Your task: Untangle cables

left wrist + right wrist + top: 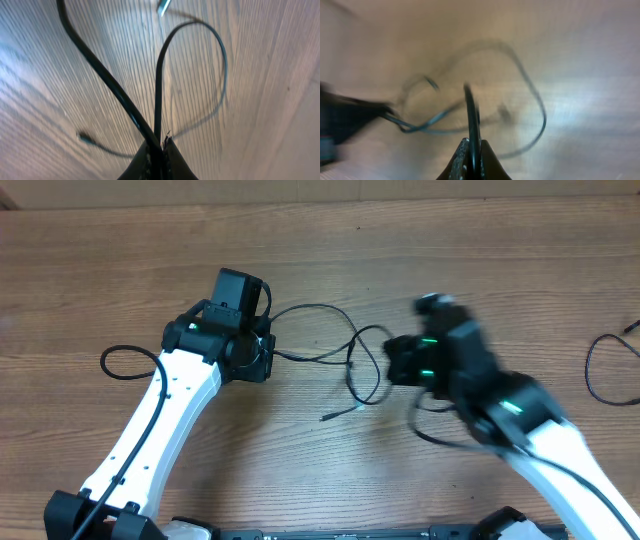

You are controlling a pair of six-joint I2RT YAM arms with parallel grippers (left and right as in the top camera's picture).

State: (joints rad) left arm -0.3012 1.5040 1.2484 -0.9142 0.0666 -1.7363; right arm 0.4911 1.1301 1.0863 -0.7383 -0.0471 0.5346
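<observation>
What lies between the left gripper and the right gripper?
In the overhead view, only looping cables, running from the left gripper to the right gripper.

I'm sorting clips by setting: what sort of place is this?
Probably a robotics lab bench: a bare wooden table, a white left arm and right arm based at its near edge, and loose black cables laid out for handling.

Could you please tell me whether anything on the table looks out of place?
Nothing looks damaged. The cables lie looped together in the middle, pinched by the left gripper and the right gripper; one strand lies apart, far to the right.
</observation>
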